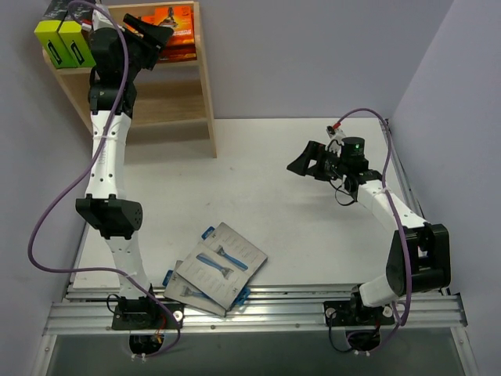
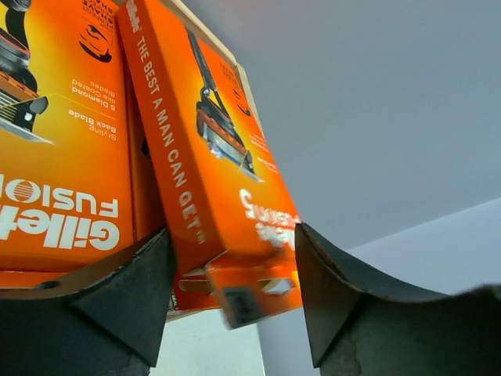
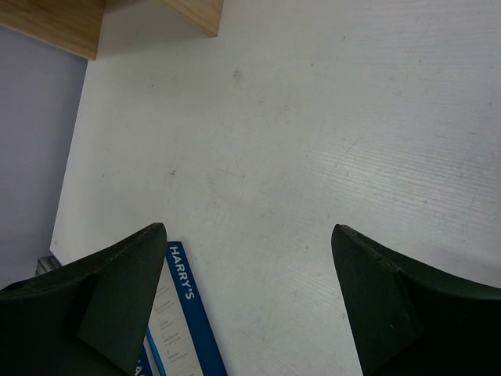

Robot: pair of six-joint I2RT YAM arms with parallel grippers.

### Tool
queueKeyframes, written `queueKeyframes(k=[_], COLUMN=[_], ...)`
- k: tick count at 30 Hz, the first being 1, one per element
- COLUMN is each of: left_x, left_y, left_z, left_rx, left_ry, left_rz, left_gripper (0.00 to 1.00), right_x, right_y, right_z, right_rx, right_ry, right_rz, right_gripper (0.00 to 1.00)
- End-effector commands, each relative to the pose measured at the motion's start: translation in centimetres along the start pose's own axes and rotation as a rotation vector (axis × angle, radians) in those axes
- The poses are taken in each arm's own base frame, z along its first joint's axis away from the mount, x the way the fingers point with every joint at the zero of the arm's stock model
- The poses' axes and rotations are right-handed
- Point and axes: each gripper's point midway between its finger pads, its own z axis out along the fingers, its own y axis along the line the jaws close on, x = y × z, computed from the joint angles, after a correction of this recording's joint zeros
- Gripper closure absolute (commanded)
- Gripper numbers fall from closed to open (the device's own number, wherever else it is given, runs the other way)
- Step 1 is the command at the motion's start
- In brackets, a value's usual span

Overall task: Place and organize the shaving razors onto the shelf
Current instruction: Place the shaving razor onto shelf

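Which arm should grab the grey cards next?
Probably right: the right gripper hangs open and empty above the table, facing the grey cards. The left gripper is up at the shelf by orange packs.

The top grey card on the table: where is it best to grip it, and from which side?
Probably its far right edge, from above, with the right end effector. The top grey card lies flat, overlapping another card, so only a thin edge offers a pinch; that edge borders bare table.

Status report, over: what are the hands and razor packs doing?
Left hand straddles flat orange razor pack at wooden shelf, grip unclear. Right hand open, empty. Flat grey razor cards on white table. Nothing blocking.
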Motion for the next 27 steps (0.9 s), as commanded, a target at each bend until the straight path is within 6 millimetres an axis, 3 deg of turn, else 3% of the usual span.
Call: queueKeyframes(k=[1, 7, 13, 18, 27], left_x=[-0.4, -0.3, -0.5, -0.2, 1.0], left_y=[-1.6, -1.6, -1.9, -3.6, -4.9], left_z=[-0.3, -0.3, -0.6, -0.8, -0.3], left_rx=[0.033, 0.026, 0.008, 0.029, 0.089], left_ry=[-0.016, -0.018, -0.047, -0.08, -0.075], left_rz=[0.071, 0.118, 0.223, 0.366, 0.428], left_gripper=[0.3, 0.12, 0.01, 0.06, 0.06], right_x=[-0.9, -0.7, -0.6, 0.2, 0.3], right_y=[0.8, 0.9, 0.8, 0.8, 0.9], right_z=[0.2, 0.3, 0.4, 0.9, 1.0], right_rx=[-0.037, -0.047, -0.049, -0.065, -0.074], right_ry=[-0.009, 0.002, 0.004, 0.033, 0.039], right_rz=[-0.038, -0.038, -0.038, -0.026, -0.03], right_gripper=[0.18, 0.18, 0.18, 0.18, 0.16])
